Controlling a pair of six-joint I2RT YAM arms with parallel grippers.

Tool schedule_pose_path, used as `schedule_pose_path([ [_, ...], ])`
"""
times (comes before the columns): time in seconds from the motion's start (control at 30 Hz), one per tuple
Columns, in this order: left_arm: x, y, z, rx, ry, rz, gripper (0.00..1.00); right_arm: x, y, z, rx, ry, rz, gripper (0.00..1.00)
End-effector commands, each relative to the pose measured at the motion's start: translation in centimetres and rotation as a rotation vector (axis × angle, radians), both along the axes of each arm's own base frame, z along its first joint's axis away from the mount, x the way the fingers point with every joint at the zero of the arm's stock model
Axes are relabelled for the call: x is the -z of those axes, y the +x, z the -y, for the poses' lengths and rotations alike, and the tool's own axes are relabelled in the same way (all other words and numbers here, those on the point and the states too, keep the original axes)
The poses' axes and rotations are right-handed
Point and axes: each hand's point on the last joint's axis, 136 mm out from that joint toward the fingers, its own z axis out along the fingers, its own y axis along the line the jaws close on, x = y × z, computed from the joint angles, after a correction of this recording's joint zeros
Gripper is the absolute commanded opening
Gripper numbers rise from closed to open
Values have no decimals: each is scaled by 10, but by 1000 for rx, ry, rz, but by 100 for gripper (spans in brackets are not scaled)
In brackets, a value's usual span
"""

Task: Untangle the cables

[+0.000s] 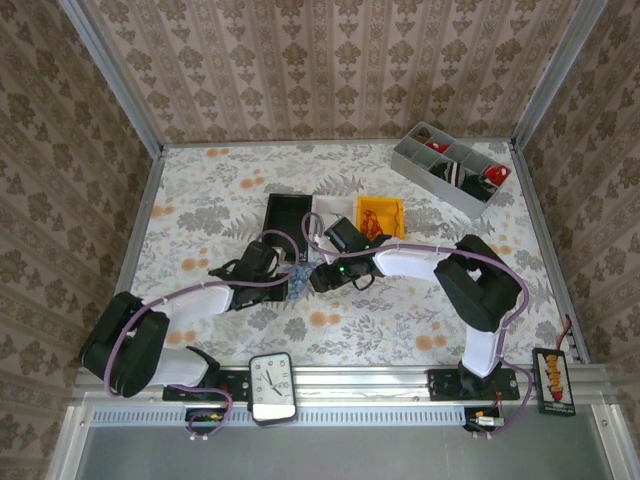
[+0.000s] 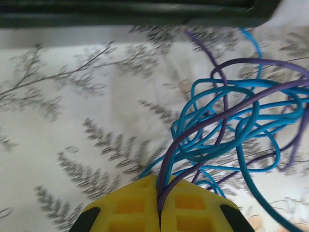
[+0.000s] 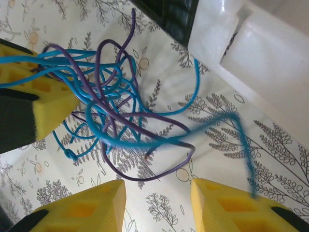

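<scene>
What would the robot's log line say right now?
task: untangle | cables: blue and purple, tangled | left jaws: shut on cables | right jaws: open, purple loop just ahead

cables [image 1: 298,281] between left claw [image 2: 159,191] and right claw [image 3: 159,188], tray [image 1: 288,212] behind

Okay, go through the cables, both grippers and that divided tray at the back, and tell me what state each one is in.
thin blue cable: tangled with the purple one in loose loops
thin purple cable: tangled with the blue, one strand pinched
left gripper: shut on the thin purple cable
right gripper: open, holding nothing
grey divided tray: compartments hold small items
</scene>
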Motion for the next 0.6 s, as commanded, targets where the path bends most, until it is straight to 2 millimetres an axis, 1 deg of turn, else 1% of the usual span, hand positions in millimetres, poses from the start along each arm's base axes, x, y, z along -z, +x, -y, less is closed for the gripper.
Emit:
schedule_pose_path([
  [0.0,8,-4,-16,-37,82,-36,0,-13,14,-9,29,29,41,42],
  [0.17,7,-1,-13,-27,78,-35,0,-7,22,-8,55,0,46,42],
  [0.27,8,0,-11,-27,71,-40,0,1,30,-5,82,-45,61,42],
  [0.47,7,1,-6,-22,63,-41,0,16,40,-7,90,-109,74,42],
  [0.57,6,2,-5,-21,57,-39,0,25,40,-8,84,-150,81,41],
])
